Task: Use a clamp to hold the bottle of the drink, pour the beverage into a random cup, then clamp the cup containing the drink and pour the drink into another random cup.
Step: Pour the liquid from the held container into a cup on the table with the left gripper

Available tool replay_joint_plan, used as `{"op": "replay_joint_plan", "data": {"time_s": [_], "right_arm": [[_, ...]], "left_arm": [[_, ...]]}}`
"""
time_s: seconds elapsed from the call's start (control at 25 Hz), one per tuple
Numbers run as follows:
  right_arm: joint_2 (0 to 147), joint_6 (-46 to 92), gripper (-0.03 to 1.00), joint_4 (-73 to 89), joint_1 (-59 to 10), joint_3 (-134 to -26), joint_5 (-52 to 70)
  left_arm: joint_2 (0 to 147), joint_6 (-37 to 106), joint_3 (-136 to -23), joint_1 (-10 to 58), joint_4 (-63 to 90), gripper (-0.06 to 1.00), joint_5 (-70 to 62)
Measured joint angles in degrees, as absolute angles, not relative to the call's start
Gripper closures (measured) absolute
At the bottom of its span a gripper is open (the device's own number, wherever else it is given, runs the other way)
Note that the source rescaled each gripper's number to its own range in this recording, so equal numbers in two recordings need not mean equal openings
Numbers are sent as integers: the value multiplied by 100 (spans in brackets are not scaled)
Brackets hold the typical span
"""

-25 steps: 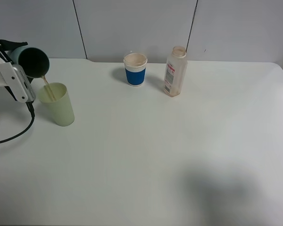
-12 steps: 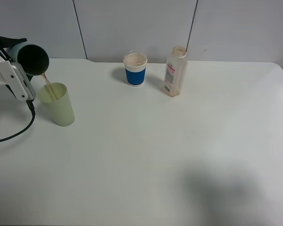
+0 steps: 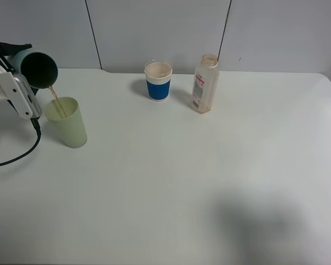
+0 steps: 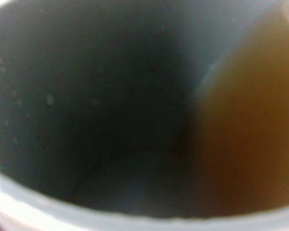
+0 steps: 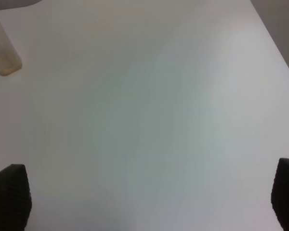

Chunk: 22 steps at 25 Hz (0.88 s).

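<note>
exterior high: left pincer clenched on the teal cup, tipped mouth-down over the pale cup at the surface's left edge; a thin brown stream falls into the pale cup. bottle upright beside the blue paper cup.
left wrist: teal cup interior, tea pooled at one side.
right wrist: right pincer released above bare surface, bottle base well apart.

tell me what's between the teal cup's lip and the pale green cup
A thin brown stream of drink falls from the tilted teal cup into the pale green cup, in the high view.
</note>
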<state>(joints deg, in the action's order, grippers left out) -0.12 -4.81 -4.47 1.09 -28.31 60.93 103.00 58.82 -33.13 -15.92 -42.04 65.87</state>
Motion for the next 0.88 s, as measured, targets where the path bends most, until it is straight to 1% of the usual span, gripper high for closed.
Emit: {"op": "replay_joint_plan", "data": {"time_s": [0.88], "right_arm": [[-12,-481,-3,-447,109,-2831,6093]], "left_arm": [[10300,6153,-3313,-1592,-4199,94,6846]]}}
